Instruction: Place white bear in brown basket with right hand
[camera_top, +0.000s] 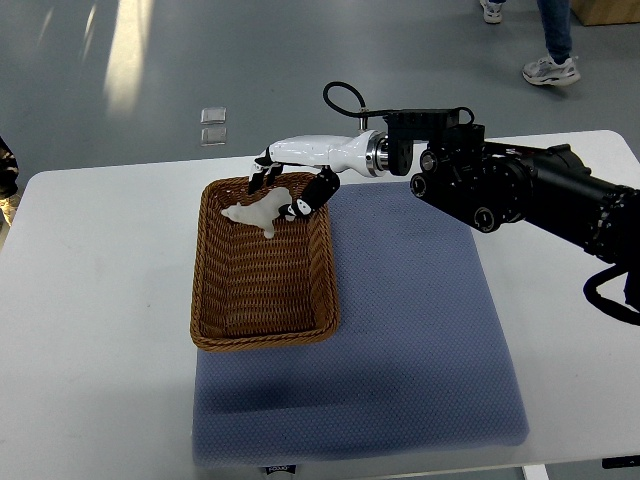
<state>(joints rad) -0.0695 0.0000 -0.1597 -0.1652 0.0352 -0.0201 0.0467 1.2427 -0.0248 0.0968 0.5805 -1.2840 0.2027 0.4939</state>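
In the top view, the right hand (300, 170) is stretched from the worktop's (90, 300) right edge over the far end of the woven brown basket (262, 290), fingers (322, 190) clamped on the smooth white bear (258, 212). A textured blue mat (420, 330) is spread beneath.

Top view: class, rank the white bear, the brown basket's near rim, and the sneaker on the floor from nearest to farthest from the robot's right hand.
1. white bear: in the right hand, above the basket's far end.
2. brown basket's near rim: lower, toward the robot.
3. sneaker: floor, top right.
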